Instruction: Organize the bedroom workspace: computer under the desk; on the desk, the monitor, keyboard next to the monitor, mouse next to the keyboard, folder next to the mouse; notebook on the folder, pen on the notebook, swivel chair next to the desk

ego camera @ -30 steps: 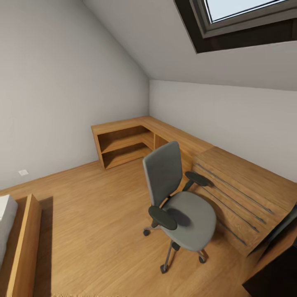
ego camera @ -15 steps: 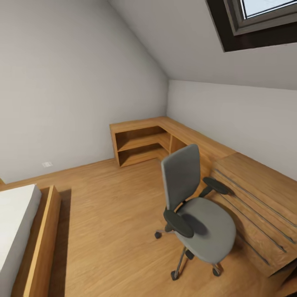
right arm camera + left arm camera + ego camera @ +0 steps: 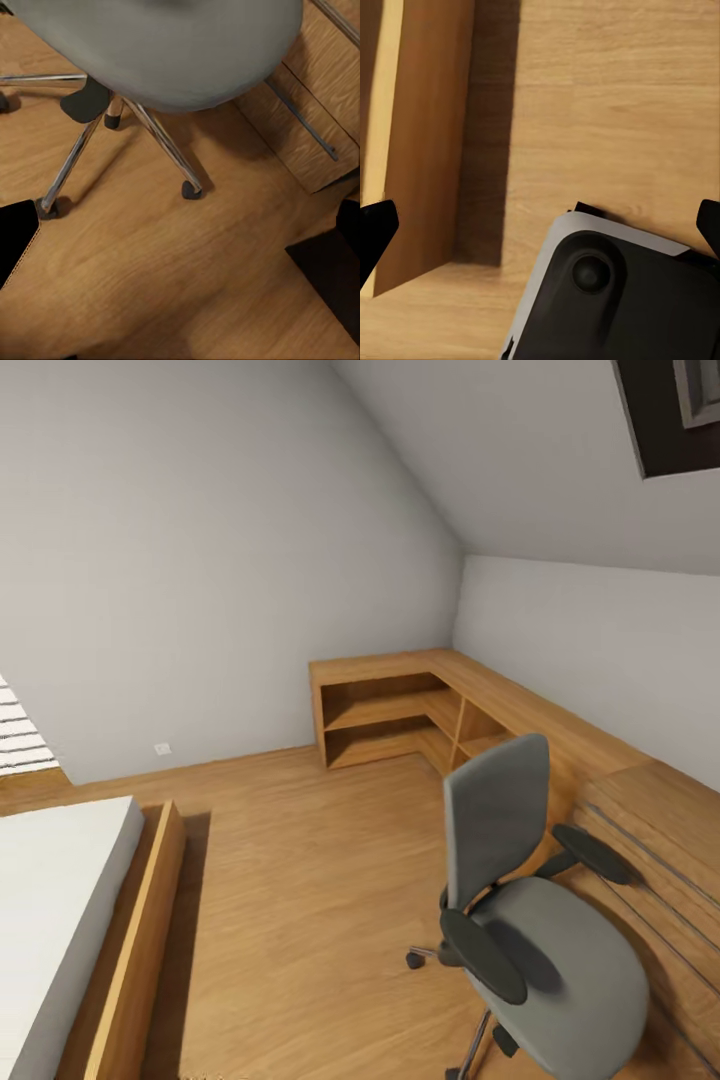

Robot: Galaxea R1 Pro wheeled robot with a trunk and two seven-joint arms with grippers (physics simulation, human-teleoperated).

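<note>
Both claws gape wide, empty: left gripper (image 3: 540, 225) and right gripper (image 3: 187, 232) over bare floor (image 3: 300, 860). Grey swivel chair (image 3: 530, 920), black armrests, stands beside the wooden shelf unit (image 3: 400, 710); open floor lies between chair and bed frame (image 3: 135, 940).

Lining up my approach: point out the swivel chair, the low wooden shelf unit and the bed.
swivel chair (image 3: 497, 815): head view, on the grey backrest.
low wooden shelf unit (image 3: 385, 668): head view, on its top board.
bed (image 3: 55, 900): head view, on the white mattress.
</note>
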